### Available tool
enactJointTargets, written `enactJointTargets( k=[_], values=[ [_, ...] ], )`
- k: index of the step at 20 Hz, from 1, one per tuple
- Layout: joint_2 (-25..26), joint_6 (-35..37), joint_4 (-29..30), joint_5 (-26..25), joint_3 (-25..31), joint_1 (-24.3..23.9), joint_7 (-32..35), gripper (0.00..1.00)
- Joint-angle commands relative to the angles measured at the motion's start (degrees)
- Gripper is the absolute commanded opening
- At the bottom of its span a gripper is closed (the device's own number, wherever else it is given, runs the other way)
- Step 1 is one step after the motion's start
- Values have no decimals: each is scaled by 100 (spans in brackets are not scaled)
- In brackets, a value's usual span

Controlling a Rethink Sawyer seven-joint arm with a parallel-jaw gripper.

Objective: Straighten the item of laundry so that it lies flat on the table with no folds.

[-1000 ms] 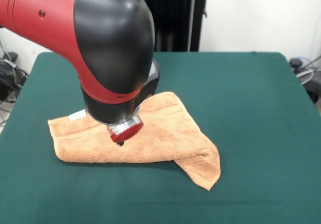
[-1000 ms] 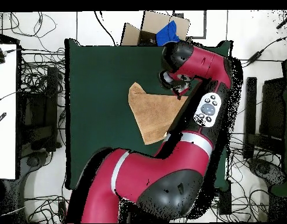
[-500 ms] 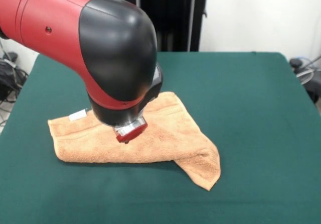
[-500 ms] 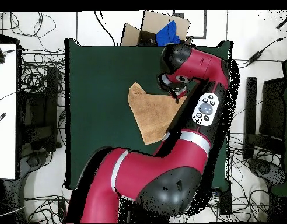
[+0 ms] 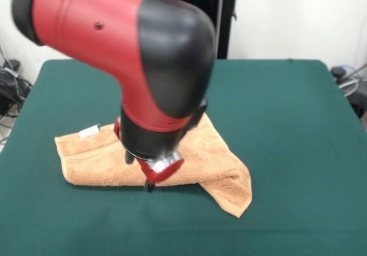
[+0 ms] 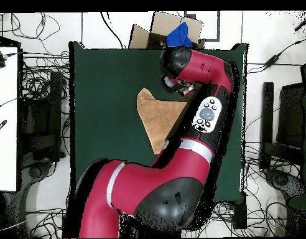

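The towel (image 5: 172, 158) lies left of centre in the front view on the green worktop (image 5: 287, 124), folded over on itself: a long doubled band runs across, and one corner flap sticks out toward the lower right. A small white tag (image 5: 89, 131) shows at its upper-left edge. Seen from overhead, it reads as a rough triangle (image 6: 157, 118), so it is far from spread out. The end effector (image 5: 150, 185) is moving in the air near the towel's near folded edge, probably to catch the top layer and peel it open. Its tips are spread. No containers stand on the worktop; a cardboard box (image 6: 157, 28) holding something blue sits beyond its top edge in the overhead view.
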Motion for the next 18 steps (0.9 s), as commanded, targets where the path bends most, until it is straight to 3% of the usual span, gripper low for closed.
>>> enactJointTargets(
  k=[1,18],
  values=[
    [-272,-917,1084,-24,129,328,1844,100],
    [-81,-857,1054,14,58,301,1563,100]
  ],
)
